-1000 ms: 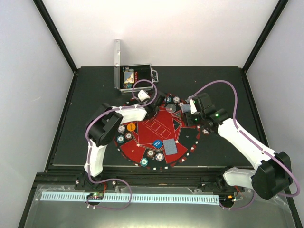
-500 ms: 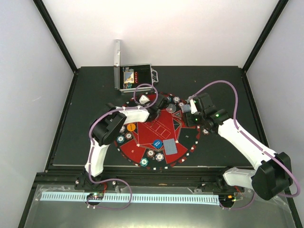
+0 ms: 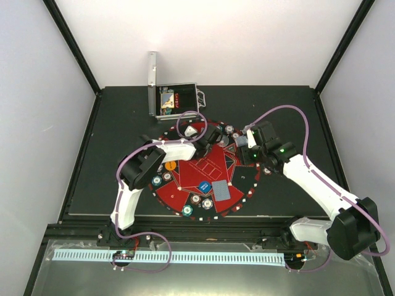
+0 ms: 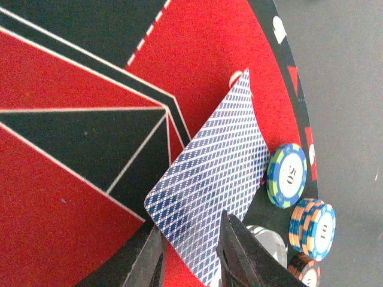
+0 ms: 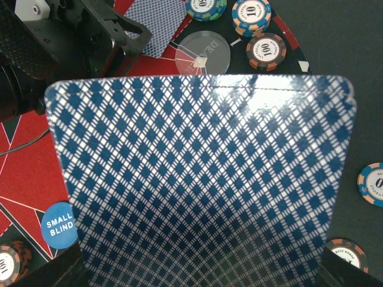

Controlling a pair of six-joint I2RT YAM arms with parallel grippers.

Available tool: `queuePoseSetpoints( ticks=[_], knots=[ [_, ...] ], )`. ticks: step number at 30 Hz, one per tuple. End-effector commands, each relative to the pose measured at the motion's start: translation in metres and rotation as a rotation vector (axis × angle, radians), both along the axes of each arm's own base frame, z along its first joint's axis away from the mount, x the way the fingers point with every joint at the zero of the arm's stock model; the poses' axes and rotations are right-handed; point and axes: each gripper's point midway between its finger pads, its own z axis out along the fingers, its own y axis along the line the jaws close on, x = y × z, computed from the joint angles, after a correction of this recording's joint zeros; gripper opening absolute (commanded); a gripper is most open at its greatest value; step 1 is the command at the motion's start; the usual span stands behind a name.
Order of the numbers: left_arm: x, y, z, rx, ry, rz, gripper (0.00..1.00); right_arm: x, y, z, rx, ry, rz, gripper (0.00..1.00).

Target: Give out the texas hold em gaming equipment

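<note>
A blue-patterned playing card (image 4: 209,173) lies flat on the round red-and-black mat (image 3: 203,176) near its far rim. My left gripper (image 4: 188,224) (image 3: 212,134) stands over the card's near end with its jaws a little open, one finger on each side. Beside the card are a "50" chip (image 4: 286,175), a stack of "10" chips (image 4: 313,221) and a clear disc (image 4: 266,239). My right gripper (image 3: 244,140) is shut on a deck of playing cards (image 5: 203,179), which fills the right wrist view and hides its fingers.
Poker chips (image 3: 195,198) ring the mat. A blue "small blind" disc (image 5: 60,225) and a grey-blue card pile (image 3: 220,190) lie on the mat's near part. The clear dealer disc (image 5: 205,52) and chip stacks (image 5: 268,51) sit beyond the deck. An open silver case (image 3: 174,102) stands behind the mat.
My left gripper has shifted only slightly right along the mat's far rim and its jaws are still on either side of the card's end. The right arm with the deck has stayed put.
</note>
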Motion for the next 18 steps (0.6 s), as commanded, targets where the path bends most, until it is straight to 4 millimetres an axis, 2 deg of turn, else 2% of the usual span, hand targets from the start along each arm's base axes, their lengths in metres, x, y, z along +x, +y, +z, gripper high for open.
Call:
queuePoseSetpoints(
  ticks=[1,4,8,11,18],
  knots=[
    [-0.001,-0.021,0.002,-0.021,-0.008,-0.061,0.27,0.003,0.0,0.011,0.024,-0.044,0.001,0.6],
    [-0.001,-0.03,0.003,-0.022,-0.011,-0.095,0.28,0.004,0.0,0.01,0.02,-0.042,-0.002,0.6],
    [-0.005,-0.033,0.001,-0.039,0.006,-0.111,0.33,0.004,-0.001,0.01,0.016,-0.043,-0.003,0.61],
    [-0.008,-0.031,0.007,-0.041,0.001,-0.117,0.37,0.005,-0.001,0.01,0.011,-0.042,-0.004,0.61],
    [-0.023,0.006,0.031,-0.013,-0.051,-0.105,0.62,0.004,-0.001,0.005,-0.002,-0.028,0.006,0.61]
  ],
)
